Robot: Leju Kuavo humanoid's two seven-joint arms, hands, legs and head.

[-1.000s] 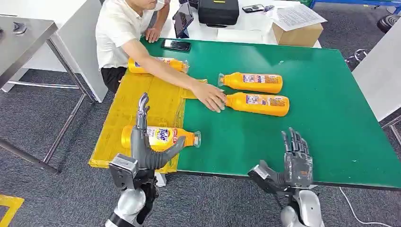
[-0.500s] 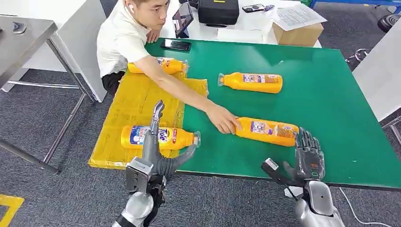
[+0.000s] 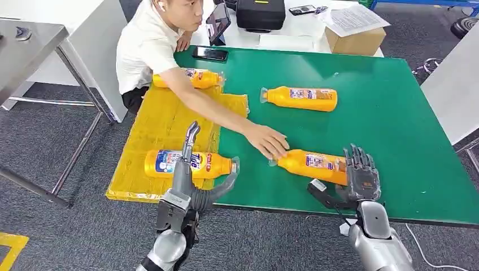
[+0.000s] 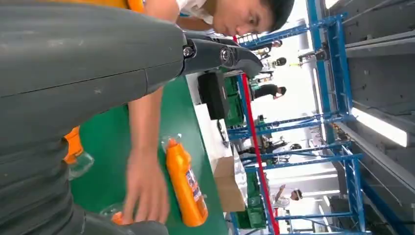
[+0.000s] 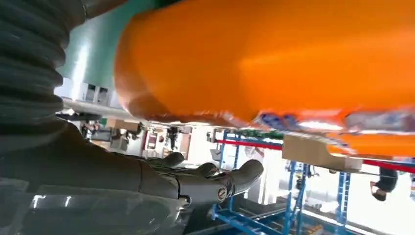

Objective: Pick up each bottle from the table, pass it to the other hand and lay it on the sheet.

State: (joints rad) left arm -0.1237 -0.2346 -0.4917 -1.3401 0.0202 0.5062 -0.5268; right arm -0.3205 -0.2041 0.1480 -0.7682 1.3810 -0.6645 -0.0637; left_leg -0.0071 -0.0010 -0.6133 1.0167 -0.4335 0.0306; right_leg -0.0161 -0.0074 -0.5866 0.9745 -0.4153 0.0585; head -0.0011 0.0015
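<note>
A green surface (image 3: 395,113) carries a yellow sheet (image 3: 152,130) along its left edge. We have two bottles laid on the sheet; a third waits mid-surface. A person's hand (image 3: 268,141) rests on the neck of the near bottle (image 3: 313,165), close to the front edge. Our right hand (image 3: 356,180) is released, fingers spread at its base. We should wait for the person to let go, then wrap the body squarely. Our left hand (image 3: 192,180) is empty, fingers apart.
</note>
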